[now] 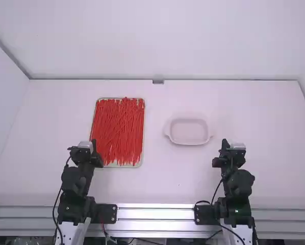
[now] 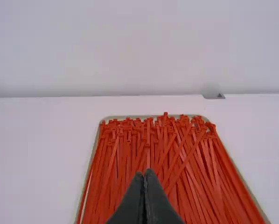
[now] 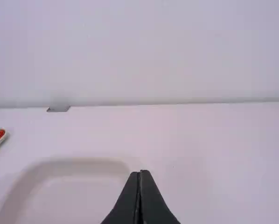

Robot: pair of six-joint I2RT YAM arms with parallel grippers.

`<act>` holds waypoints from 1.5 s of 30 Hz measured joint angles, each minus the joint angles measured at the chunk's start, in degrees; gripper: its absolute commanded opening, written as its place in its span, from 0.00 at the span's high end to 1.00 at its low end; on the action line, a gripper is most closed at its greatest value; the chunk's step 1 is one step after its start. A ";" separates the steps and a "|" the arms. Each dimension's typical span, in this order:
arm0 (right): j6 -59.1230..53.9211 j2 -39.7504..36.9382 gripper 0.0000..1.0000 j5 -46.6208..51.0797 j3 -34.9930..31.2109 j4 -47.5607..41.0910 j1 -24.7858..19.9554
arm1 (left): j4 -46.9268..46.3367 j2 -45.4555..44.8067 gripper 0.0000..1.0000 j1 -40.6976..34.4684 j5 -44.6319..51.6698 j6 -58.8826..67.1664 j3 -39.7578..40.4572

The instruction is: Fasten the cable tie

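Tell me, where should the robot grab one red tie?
Probably a top strand of the red ties, at mid-length, coming straight down from above with the left pincer across it: they lie flat, packed side by side in the tray, so only the tops are free.

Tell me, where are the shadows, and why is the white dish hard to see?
High view: even light; the dish casts a faint shadow on the white table. Right wrist view: its rim is a pale grey edge. Left wrist view: red ties stand out, no glare.

One tray [image 1: 126, 166] of uncounted red cable ties [image 1: 118, 131], one white dish [image 1: 188, 131], two end effectors [image 2: 144, 172] [image 3: 140, 172].
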 measured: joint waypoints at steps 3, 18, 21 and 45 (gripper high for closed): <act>0.11 0.02 0.99 -0.15 0.00 0.07 0.00 | 0.00 0.02 0.99 0.00 0.00 -0.02 0.00; 0.20 6.73 0.85 -0.96 1.07 -0.15 0.37 | -2.27 6.62 0.85 0.00 0.31 -0.22 2.62; 0.31 9.44 0.81 -1.16 2.67 -0.13 0.92 | -2.69 8.72 0.81 0.00 0.72 -0.44 4.17; 0.48 36.96 0.36 -2.99 18.97 -1.95 5.68 | -10.08 34.47 0.36 0.00 4.74 -2.16 21.16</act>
